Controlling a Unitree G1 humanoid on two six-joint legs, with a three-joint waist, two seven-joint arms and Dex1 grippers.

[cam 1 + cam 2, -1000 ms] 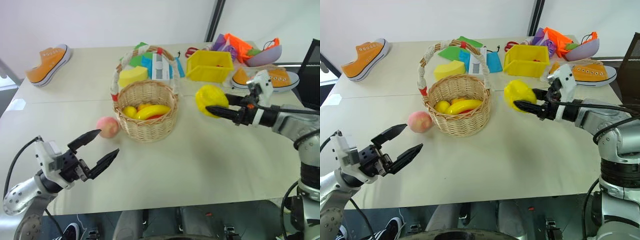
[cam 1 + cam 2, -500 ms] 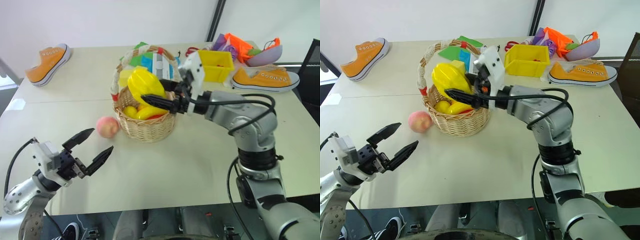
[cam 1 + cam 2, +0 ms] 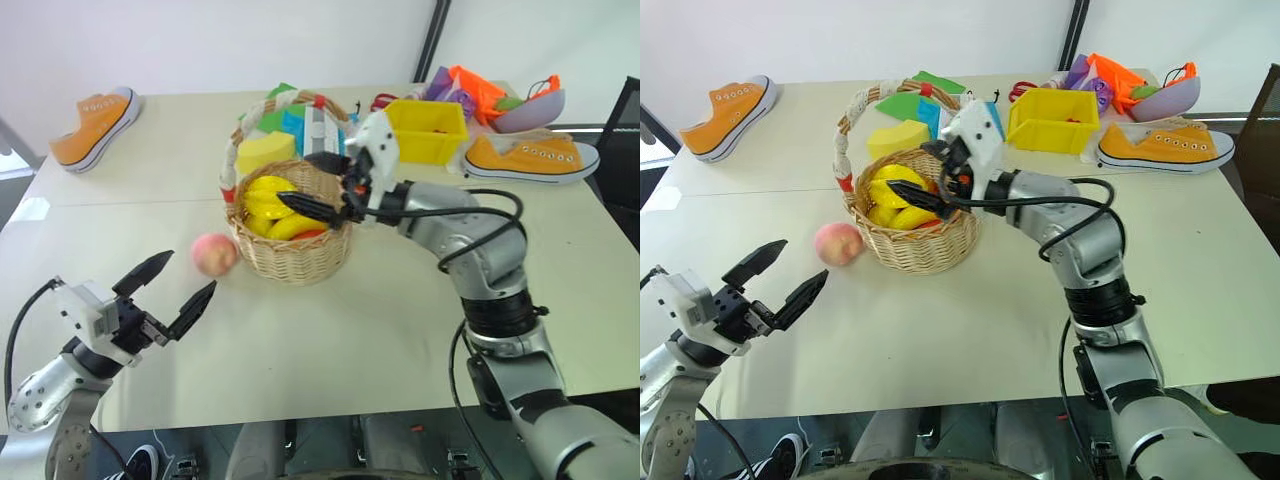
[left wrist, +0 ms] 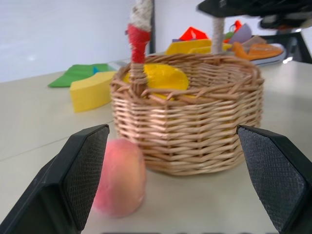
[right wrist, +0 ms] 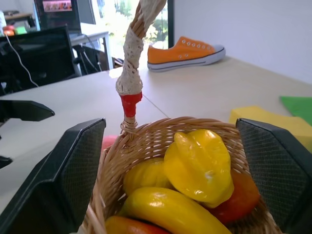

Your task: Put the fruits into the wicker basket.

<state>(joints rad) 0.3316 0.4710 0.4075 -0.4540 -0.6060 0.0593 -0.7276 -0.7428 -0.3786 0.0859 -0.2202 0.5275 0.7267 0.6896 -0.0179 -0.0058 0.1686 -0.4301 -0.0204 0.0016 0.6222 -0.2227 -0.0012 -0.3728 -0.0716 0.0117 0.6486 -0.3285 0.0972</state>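
Yellow fruit [image 5: 199,163] just dropped into the wicker basket [image 3: 292,248] — peach [image 3: 214,254] next.
Nearest, the left gripper [image 3: 168,293] is spread wide; aim it at the peach beside the basket, while the right gripper [image 3: 322,186] — now spread — hangs over the basket.

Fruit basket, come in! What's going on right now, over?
Both grippers open: right gripper over wicker basket, left gripper empty. Ribbed yellow fruit in basket. Peach on table beside it. Nothing blocking.

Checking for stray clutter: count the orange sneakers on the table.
2. One orange sneaker lies at the table's far left edge; the other orange sneaker lies far right, beside the yellow bin.
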